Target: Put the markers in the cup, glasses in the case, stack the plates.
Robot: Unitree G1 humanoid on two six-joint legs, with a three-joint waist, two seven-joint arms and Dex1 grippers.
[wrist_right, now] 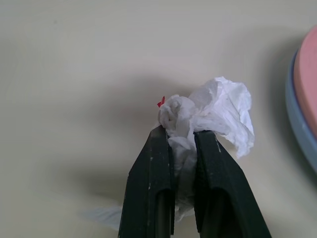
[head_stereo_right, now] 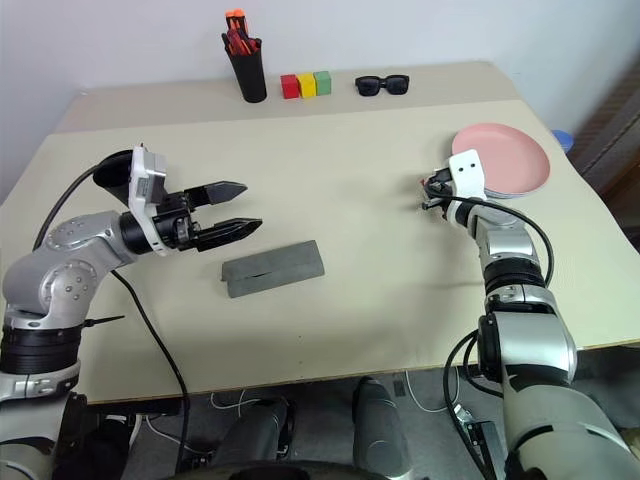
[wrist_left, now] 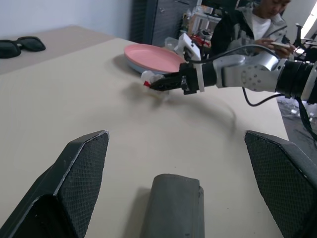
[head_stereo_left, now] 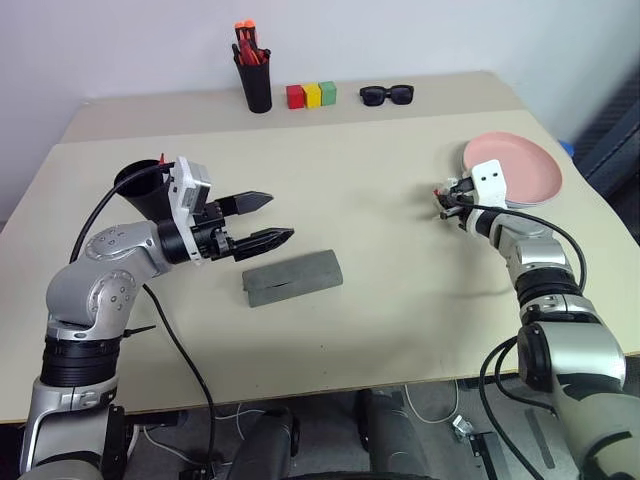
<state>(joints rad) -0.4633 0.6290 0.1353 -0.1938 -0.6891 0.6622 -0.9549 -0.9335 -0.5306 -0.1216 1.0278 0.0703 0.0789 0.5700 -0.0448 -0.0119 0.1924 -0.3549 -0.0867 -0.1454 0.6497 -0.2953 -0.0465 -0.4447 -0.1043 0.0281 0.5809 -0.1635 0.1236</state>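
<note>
- desk (head_stereo_left: 400,290): beige top, carrying all items below.
- right gripper (wrist_right: 183,136): near the desk's right edge, just beside the plates; fingers (wrist_right: 148,188) clenched on a crumpled white tissue (wrist_right: 218,111), a small red speck showing at the tissue's edge.
- left gripper (head_stereo_left: 270,220): raised over the left half of the desk, fingers (wrist_left: 74,173) spread wide apart and holding nothing; it points toward the desk's right side.
- plates: pink plate (head_stereo_left: 515,165) stacked on the light blue plate (wrist_right: 297,119), whose rim shows beneath it, by the right edge toward the far right corner.
- case (head_stereo_left: 292,277): grey, shut, lying flat near the desk's middle, toward the front edge, just beyond the left gripper's tips.
- cup (head_stereo_left: 140,185): wide, black, upright near the left edge, partly hidden behind the left wrist.
- pen holder (head_stereo_left: 255,85): tall, black, at the far edge, holding orange-capped red pens (head_stereo_left: 248,45).
- blocks (head_stereo_left: 311,95): red, yellow and green, in a row touching each other, beside the pen holder at the far edge.
- sunglasses (head_stereo_left: 386,95): chunky, black, at the far edge, next to the blocks.
- person (wrist_left: 257,25): seated beyond the desk's right side, seen in the left wrist view.
</note>
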